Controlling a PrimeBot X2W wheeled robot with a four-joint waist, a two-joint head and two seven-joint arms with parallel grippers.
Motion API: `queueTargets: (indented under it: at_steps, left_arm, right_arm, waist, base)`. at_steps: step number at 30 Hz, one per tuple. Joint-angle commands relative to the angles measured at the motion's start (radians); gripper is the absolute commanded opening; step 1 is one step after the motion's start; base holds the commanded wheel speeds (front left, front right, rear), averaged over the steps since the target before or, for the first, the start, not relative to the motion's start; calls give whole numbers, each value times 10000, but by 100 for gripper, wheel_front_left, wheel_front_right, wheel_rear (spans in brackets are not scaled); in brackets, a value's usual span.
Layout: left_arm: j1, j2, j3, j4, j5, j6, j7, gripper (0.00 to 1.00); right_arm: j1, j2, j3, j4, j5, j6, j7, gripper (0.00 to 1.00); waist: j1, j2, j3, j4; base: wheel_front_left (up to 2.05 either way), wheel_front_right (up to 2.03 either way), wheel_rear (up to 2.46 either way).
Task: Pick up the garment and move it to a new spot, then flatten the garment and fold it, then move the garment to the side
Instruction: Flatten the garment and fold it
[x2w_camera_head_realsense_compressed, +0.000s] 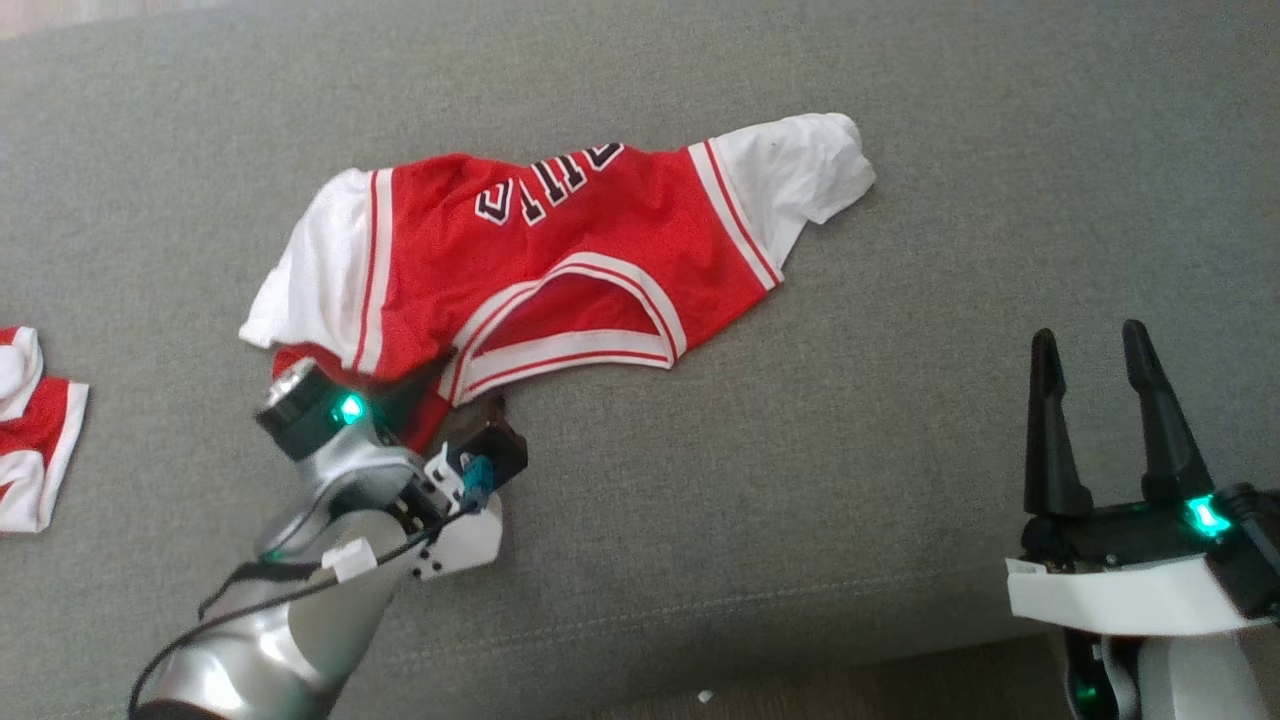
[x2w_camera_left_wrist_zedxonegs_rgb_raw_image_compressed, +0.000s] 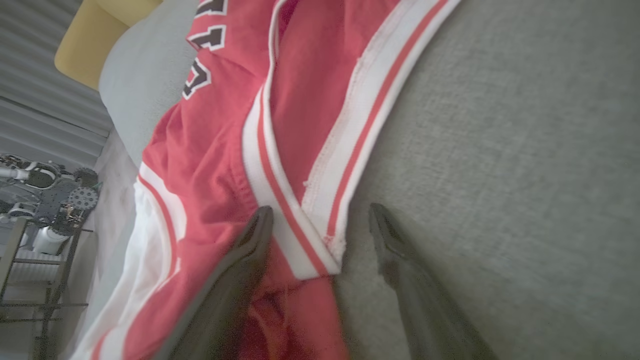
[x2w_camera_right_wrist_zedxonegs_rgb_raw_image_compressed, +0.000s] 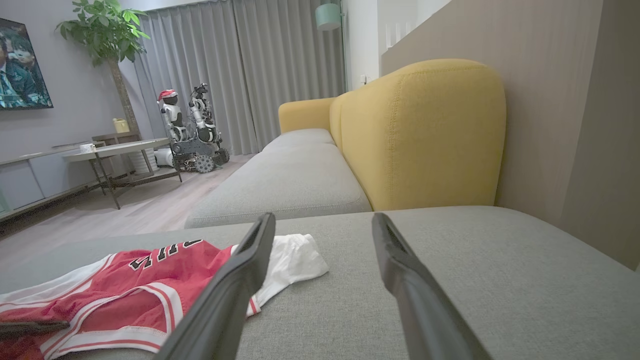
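Note:
The garment (x2w_camera_head_realsense_compressed: 560, 260), a red jersey with white sleeves, white-and-red trim and black lettering, lies crumpled on the grey sofa cushion (x2w_camera_head_realsense_compressed: 900, 400). My left gripper (x2w_camera_head_realsense_compressed: 472, 382) is at the garment's near-left edge. In the left wrist view this gripper (x2w_camera_left_wrist_zedxonegs_rgb_raw_image_compressed: 321, 214) stands open, with the striped neckline trim (x2w_camera_left_wrist_zedxonegs_rgb_raw_image_compressed: 320, 200) lying loose between its fingers. Red cloth bunches under the left finger (x2w_camera_left_wrist_zedxonegs_rgb_raw_image_compressed: 240, 270). My right gripper (x2w_camera_head_realsense_compressed: 1095, 345) is open and empty at the lower right, well away from the garment (x2w_camera_right_wrist_zedxonegs_rgb_raw_image_compressed: 125, 285); in its own view the gripper (x2w_camera_right_wrist_zedxonegs_rgb_raw_image_compressed: 322, 220) points along the cushion.
Another red-and-white piece of clothing (x2w_camera_head_realsense_compressed: 30, 430) lies at the left edge of the cushion. The cushion's front seam (x2w_camera_head_realsense_compressed: 800, 610) runs near the bottom. A yellow sofa back (x2w_camera_right_wrist_zedxonegs_rgb_raw_image_compressed: 420, 135) rises behind; a second robot (x2w_camera_right_wrist_zedxonegs_rgb_raw_image_compressed: 190, 130) and a low table (x2w_camera_right_wrist_zedxonegs_rgb_raw_image_compressed: 115, 147) stand across the room.

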Motion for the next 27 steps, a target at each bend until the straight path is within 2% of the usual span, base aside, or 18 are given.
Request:
queueTargets:
  at_steps: [1,5,6,7,8,12,16,18,20,22,24,26,27]
  left_arm:
    - [-386,418,258,34,117,167,26,100]
    - [-714,425,163,370,221,326,-49,100]
    - [-776,422,160,460,202,324,-62,78]
    - [-835,419,147,559,180,290,-74,26]
    - [-884,409,153,661,120,224,-82,0]
    - [-960,190,234,820,-303,-93,-315,0]
    - [-854,-668,765,606,-1959,-1426,-210,0]
    - [-891,-1147,941,313,-3202,-1718,275,0]
    - [-964,-1473,354,-359,-5097,-1755,1171,0]
    - [-1253,-1584,-42,-1554,-7662,-1760,2474,0]
    - [-1721,-1620,317,-2715,-9993,-1762,3828,0]
    - [-2333,-1636,926,-3496,-11391,-1755,4759,0]
    - [-2643,-1643,1214,-3784,-11923,-1611,5089,0]
  right_arm:
    - [-307,-31,272,-357,-65,71,-71,100]
    - [-379,-31,368,-324,-57,71,-71,100]
    - [-391,-31,377,-310,-44,71,-71,100]
    - [-404,-31,371,-298,-24,71,-71,100]
    - [-420,-31,371,-292,-7,71,-71,100]
    - [-445,-31,336,-278,36,71,-71,100]
    - [-408,-31,301,-228,103,71,-71,100]
    - [-394,-31,343,-183,180,71,-71,100]
    - [-406,-31,440,-129,285,71,-71,100]
    - [-444,-31,530,-102,389,71,-71,100]
    - [-500,-31,610,-105,501,71,-71,100]
    - [-561,-31,670,-119,608,71,-71,100]
    - [-587,-31,674,-127,663,71,-71,100]
  waist:
    - [0,0,77,-1]
    - [0,0,229,-58]
    - [0,0,250,-82]
    - [0,0,266,-109]
    - [0,0,278,-142]
    - [0,0,238,-260]
    - [0,0,134,-338]
    - [0,0,56,-415]
    - [0,0,-37,-553]
    - [0,0,-109,-725]
    - [0,0,-164,-941]
    - [0,0,-206,-1181]
    - [0,0,-226,-1292]
  base:
    - [0,0,0]
    - [0,0,0]
    - [0,0,0]
    - [0,0,0]
    - [0,0,0]
    - [0,0,0]
    - [0,0,0]
    - [0,0,0]
    - [0,0,0]
    - [0,0,0]
    - [0,0,0]
    - [0,0,0]
    - [0,0,0]
